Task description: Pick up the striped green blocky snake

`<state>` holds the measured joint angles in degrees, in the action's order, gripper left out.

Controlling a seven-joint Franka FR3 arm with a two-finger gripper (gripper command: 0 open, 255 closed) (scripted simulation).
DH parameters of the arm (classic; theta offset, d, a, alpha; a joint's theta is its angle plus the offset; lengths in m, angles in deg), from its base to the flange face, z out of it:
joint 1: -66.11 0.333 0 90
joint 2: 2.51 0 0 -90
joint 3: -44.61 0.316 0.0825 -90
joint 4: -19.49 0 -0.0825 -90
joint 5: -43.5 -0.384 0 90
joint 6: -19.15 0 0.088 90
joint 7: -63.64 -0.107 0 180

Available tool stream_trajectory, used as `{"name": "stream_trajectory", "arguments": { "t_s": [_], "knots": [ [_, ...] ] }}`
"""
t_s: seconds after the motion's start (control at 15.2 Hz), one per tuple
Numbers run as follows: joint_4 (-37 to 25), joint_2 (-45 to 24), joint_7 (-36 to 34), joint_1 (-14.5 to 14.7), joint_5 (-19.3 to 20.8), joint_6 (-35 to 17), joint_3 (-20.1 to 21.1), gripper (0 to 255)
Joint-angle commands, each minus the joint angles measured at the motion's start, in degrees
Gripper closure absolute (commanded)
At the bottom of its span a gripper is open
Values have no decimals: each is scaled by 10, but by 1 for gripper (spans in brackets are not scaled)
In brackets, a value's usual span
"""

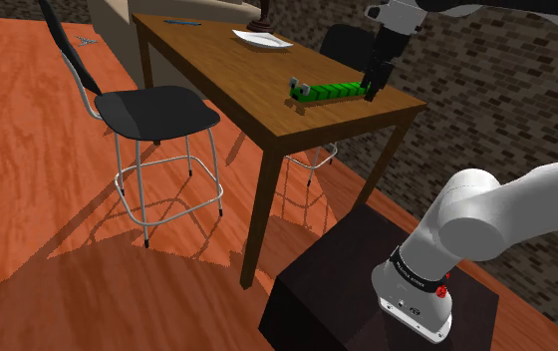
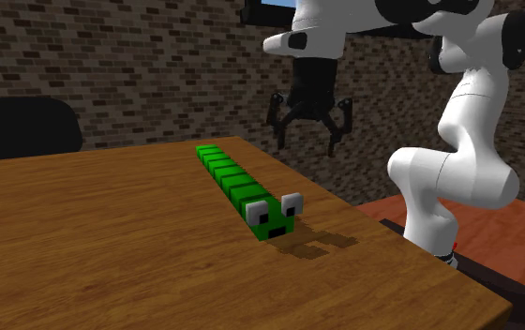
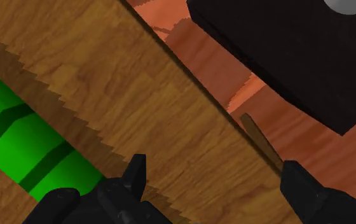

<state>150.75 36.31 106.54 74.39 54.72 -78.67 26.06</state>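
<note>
we find green striped blocky snake (image 2: 237, 184) lying flat on wooden table (image 2: 111, 248), near table's end. gripper (image 2: 306, 143) hovers above that table end, fingers spread, grasping nothing. we judge snake light, rigid, smooth; pinch flat sides mid-body.

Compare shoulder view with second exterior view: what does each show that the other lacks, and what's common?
Shoulder view adds: the metal-legged chair with a black seat beside the table, and a white plate toward the table's far end.
Second exterior view adds: the snake's face, white eyes turned toward the camera, and the fingers seen plainly spread apart.
Both: the green snake lying flat on the wooden table, and the gripper hanging open near its tail end, holding nothing.
</note>
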Motion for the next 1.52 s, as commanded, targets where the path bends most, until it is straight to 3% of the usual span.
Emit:
{"name": "stream_trajectory", "arguments": {
  "t_s": [0.0, 0.33, 0.59, 1.25, 1.32, 1.45],
  "knots": [
    [-21, -27, 91, 18, 16, -18, -39, 0],
    [-98, -118, 294, 76, 18, -55, -125, 0],
    [-176, -207, 463, 127, -16, -77, -193, 0],
    [-126, -216, 478, 127, -17, -137, -204, 0],
    [-127, -217, 478, 127, -18, -137, -204, 255],
    [-126, -217, 478, 127, -18, -137, -205, 255]
  ]
}}
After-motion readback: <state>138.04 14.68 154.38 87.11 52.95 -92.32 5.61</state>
